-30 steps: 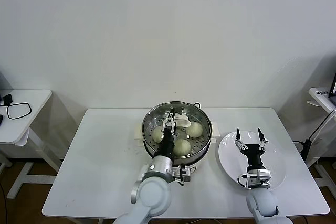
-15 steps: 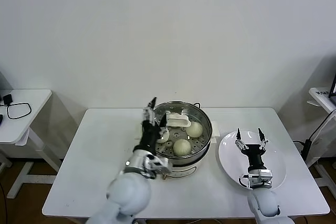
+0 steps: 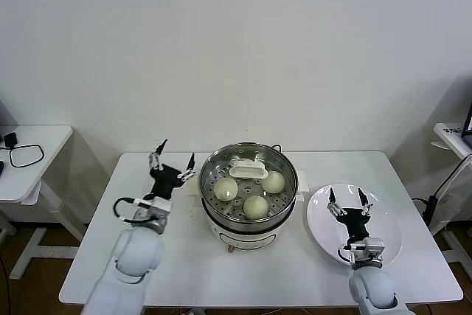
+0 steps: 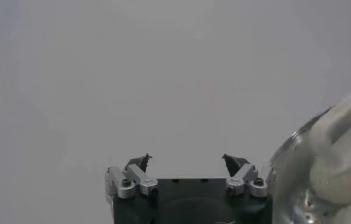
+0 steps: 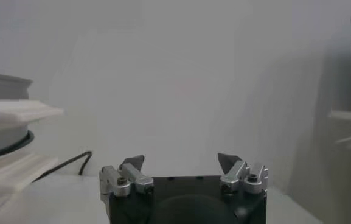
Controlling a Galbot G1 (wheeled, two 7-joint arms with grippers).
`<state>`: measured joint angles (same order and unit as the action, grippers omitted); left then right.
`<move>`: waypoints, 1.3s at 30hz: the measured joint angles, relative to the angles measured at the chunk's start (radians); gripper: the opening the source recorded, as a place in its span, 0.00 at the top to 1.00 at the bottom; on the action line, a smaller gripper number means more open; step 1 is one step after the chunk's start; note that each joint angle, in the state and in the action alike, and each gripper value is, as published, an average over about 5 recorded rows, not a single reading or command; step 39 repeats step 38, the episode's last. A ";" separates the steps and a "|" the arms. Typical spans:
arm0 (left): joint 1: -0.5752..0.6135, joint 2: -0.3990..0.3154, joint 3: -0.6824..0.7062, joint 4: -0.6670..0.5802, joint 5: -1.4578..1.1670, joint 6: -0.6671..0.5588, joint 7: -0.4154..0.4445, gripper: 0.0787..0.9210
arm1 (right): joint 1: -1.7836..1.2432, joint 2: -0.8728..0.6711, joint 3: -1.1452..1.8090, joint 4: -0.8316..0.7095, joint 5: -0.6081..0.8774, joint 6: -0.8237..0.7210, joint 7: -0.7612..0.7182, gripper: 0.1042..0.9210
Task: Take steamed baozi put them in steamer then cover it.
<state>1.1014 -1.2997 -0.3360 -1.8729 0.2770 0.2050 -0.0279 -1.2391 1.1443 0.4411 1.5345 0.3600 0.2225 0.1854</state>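
Steamer (image 3: pixel 249 215) mid-table holding three visible baozi (image 3: pixel 255 206), glass cover (image 3: pixel 248 171) seated on top. Left gripper (image 3: pixel 171 160) just left of pot, jaws apart, empty. Right gripper (image 3: pixel 344 197) above white plate (image 3: pixel 389 240), jaws apart.

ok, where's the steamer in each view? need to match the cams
Head view: steamer at table centre, lid on, between both hands.
Left wrist view: its shiny wall fills the corner beside the left hand.
Right wrist view: its rim and white handle at the edge.
Shared landmark: the steamer's steel rim.
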 measured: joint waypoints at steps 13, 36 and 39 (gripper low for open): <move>0.073 0.010 -0.096 0.091 -0.203 -0.160 -0.021 0.12 | -0.048 -0.004 0.005 0.038 0.052 -0.062 0.002 0.12; 0.177 -0.007 -0.143 0.103 -0.264 -0.253 -0.014 0.12 | -0.105 0.003 0.042 0.091 0.055 -0.069 -0.020 0.12; 0.180 -0.008 -0.143 0.102 -0.265 -0.256 -0.013 0.12 | -0.107 0.003 0.043 0.091 0.053 -0.067 -0.021 0.12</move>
